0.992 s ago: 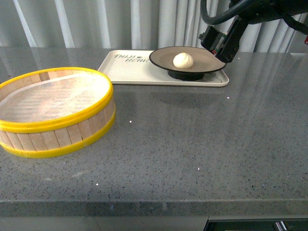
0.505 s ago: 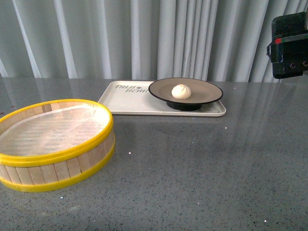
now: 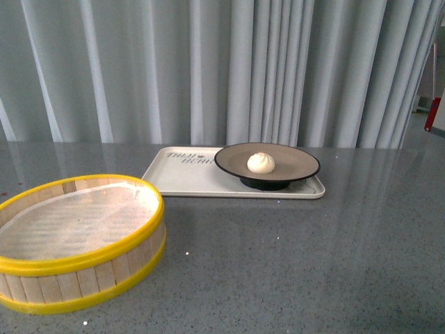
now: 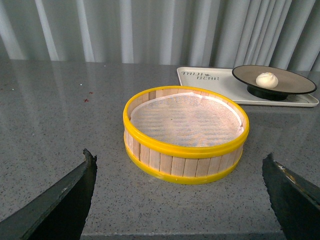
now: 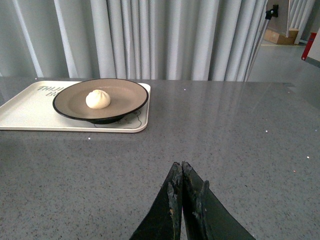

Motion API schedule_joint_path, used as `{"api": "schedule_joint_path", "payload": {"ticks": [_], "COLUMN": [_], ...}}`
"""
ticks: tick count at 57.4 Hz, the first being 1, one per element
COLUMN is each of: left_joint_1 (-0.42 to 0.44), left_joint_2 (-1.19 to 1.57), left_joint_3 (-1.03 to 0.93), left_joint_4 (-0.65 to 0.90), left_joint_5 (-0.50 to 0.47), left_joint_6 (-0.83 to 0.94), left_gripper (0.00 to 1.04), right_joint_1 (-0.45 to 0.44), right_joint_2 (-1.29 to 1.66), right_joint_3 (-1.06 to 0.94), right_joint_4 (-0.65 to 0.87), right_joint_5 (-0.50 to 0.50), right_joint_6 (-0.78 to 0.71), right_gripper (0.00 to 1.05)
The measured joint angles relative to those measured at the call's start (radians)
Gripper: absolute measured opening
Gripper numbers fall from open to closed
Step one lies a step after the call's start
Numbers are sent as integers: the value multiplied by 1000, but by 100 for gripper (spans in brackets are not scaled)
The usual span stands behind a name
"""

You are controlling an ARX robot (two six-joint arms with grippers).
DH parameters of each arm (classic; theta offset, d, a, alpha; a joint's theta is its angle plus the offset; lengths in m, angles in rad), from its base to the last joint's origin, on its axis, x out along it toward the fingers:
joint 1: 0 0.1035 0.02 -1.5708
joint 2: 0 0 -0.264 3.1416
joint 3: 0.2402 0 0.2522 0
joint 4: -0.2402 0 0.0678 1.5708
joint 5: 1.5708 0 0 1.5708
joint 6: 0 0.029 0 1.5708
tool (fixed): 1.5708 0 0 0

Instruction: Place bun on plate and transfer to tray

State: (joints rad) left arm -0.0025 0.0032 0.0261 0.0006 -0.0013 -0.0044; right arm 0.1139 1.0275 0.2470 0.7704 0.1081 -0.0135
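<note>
The white bun [image 3: 261,163] rests in the middle of the tan-brown plate [image 3: 297,161], and the plate stands on the right part of the cream tray [image 3: 182,179] at the back of the grey counter. Neither arm shows in the front view. From the right wrist view, bun [image 5: 98,99], plate [image 5: 70,101] and tray [image 5: 20,112] lie well ahead, and my right gripper [image 5: 181,166] is shut and empty over bare counter. My left gripper [image 4: 180,160] is open, holding nothing, its fingers wide apart short of the steamer basket; the bun [image 4: 266,79] is far beyond.
A round wooden steamer basket [image 3: 104,273] with yellow rims and a white liner sits at the front left of the counter [image 3: 313,264]. Grey curtains [image 3: 208,69] hang right behind the counter's far edge.
The right arm, near the plate a second ago, has pulled away and left the front view. The front camera's view has tilted upward, showing more curtain. Bun, plate and tray stay put.
</note>
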Motion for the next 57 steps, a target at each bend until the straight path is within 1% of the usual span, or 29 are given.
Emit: {"api": "schedule_joint_path", "payload": {"ticks": [11, 14, 19, 31, 36, 45, 57], "left_joint_1": [0, 0, 0, 0, 0, 0, 0], "left_joint_2": [0, 0, 0, 0, 0, 0, 0], "left_joint_3": [0, 0, 0, 0, 0, 0, 0], "left_joint_4": [0, 0, 0, 0, 0, 0, 0], "left_joint_5": [0, 0, 0, 0, 0, 0, 0], "left_joint_6": [0, 0, 0, 0, 0, 0, 0], "left_gripper": [98, 98, 98, 98, 98, 98, 98], "right_joint_1": [-34, -74, -110, -112, -112, -112, -112], "right_joint_2": [-113, -148, -221, -390, -413, -543, -661], "right_joint_3": [-86, -106, -143, -196, -237, -242, -242], "right_joint_4": [-27, -44, -80, -193, -166, -290, -402], "right_joint_5": [-31, -95, -102, -106, -106, -106, -106], "right_joint_6": [1, 2, 2, 2, 2, 3, 3], "right_gripper": [2, 2, 2, 2, 2, 2, 2]}}
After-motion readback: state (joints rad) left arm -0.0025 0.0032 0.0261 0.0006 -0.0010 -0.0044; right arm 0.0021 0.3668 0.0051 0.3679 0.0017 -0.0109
